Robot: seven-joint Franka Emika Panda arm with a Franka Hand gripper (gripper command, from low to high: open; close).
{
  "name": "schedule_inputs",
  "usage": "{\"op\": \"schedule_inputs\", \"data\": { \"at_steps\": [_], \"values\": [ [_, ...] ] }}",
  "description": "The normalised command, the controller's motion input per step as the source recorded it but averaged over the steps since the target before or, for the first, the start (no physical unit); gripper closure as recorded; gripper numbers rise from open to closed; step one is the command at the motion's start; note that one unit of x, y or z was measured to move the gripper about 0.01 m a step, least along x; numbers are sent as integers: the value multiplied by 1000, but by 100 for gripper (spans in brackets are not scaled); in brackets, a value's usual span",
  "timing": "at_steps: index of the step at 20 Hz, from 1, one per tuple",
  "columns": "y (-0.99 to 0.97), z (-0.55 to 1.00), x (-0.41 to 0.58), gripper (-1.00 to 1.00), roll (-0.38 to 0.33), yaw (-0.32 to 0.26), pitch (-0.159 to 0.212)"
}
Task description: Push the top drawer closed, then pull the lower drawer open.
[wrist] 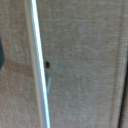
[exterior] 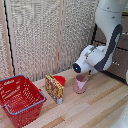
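Observation:
In the exterior view the white arm [exterior: 102,50] reaches toward a dark brown cabinet on the right. Two drawer fronts show past the arm, an upper front [exterior: 123,41] and a lower front [exterior: 119,69] with a small silver handle [exterior: 116,63]. The arm's own body hides the gripper there. The wrist view is filled by a wood-grain drawer front [wrist: 82,65] very close up, crossed by a slim silver bar handle [wrist: 38,65]. I cannot tell which drawer this is. A dark sliver [wrist: 1,52] at the picture's edge may be a finger; neither jaw shows clearly.
On the light wooden table [exterior: 95,107] stand a pink cup [exterior: 80,84], a printed box [exterior: 54,88] with a red object [exterior: 60,79] behind it, and a red wire basket [exterior: 20,97]. A woven screen [exterior: 45,35] forms the back wall.

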Motion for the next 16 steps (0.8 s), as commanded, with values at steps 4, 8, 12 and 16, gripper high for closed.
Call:
{"op": "schedule_inputs", "data": {
  "at_steps": [4, 8, 12, 16],
  "values": [
    [-544, -17, 47, -100, 4, 2, -57],
    [-266, 5, 28, 100, 31, 33, -3],
    [-199, 0, 65, 100, -11, 29, 5],
    [-19, 58, 0, 100, -48, 26, 0]
  ]
}}
